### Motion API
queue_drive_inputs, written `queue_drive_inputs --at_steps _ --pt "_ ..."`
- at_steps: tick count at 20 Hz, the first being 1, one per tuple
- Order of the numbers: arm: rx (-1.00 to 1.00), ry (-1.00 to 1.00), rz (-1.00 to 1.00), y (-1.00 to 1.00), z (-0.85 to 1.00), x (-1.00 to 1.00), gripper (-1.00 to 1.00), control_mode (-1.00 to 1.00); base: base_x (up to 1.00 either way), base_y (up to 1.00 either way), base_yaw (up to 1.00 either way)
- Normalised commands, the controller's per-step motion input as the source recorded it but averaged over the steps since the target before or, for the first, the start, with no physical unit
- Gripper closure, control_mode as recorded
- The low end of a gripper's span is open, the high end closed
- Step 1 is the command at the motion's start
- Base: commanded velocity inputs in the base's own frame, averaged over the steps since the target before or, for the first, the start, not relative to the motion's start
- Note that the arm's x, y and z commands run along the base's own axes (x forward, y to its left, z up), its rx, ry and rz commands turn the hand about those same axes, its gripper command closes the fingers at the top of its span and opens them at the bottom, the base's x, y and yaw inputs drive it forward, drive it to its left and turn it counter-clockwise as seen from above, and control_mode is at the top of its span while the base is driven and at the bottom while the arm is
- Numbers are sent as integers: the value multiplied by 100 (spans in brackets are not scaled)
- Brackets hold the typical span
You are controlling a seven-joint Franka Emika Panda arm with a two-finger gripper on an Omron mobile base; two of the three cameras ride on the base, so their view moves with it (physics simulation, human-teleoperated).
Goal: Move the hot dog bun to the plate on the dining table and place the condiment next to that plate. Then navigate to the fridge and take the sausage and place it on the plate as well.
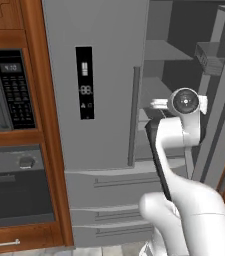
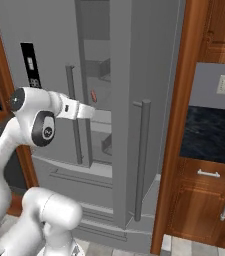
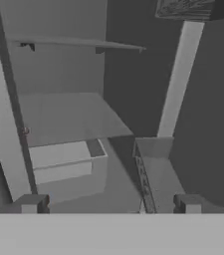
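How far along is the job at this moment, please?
Looks done: the robot is at the fridge and its right door is open. In hand: the open, empty end effector reaches toward the shelves; the sausage lies inside, not yet grasped. Left: grasp it and carry it to the plate. The bun and condiment steps cannot be judged here.

Fridge (image 1: pixel 96 85) display (image 1: pixel 85 90) — perhaps "88"

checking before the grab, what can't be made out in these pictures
- Sausage: in the right base view a tiny reddish speck inside the open fridge, too small to judge how it lies; in the hand view half hidden by the door edge.
- Microwave: cut off by the left edge of the left base view.
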Motion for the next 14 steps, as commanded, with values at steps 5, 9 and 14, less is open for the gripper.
queue_drive_inputs --at_steps 5,9,14 --pt "0 15 -59 -97 -7 31 -100 -100 0 0 0" --pt "0 9 -51 -100 0 -7 -100 -100 0 0 0" --pt "0 1 -44 -100 0 -55 -100 -100 0 0 0"
